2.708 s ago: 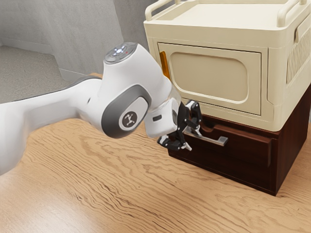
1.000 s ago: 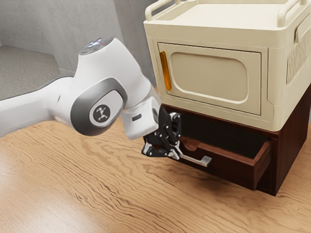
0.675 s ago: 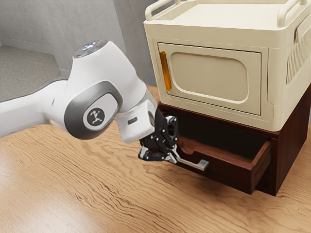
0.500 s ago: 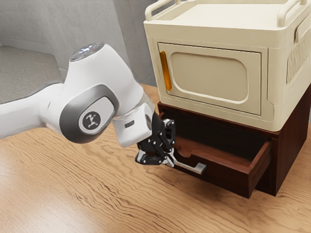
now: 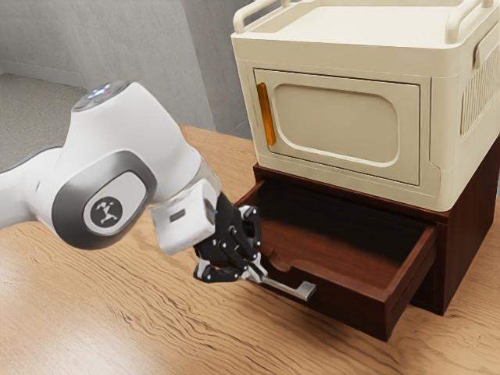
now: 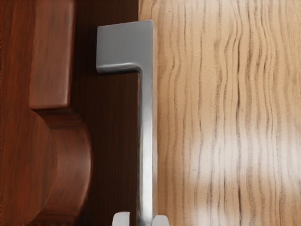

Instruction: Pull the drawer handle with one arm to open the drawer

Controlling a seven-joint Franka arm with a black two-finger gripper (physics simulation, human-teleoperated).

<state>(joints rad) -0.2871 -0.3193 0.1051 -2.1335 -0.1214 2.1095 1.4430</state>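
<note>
Our gripper (image 5: pixel 252 271) is closed on the metal handle (image 5: pixel 285 287) of the wooden drawer (image 5: pixel 344 305), open beneath the cream cabinet (image 5: pixel 340 125); the rigid handle may prove slippery; we'd grip its bar squarely, pulling straight.

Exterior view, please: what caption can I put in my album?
Robot gripper holding the silver handle of an open brown drawer under a cream cabinet.
</note>
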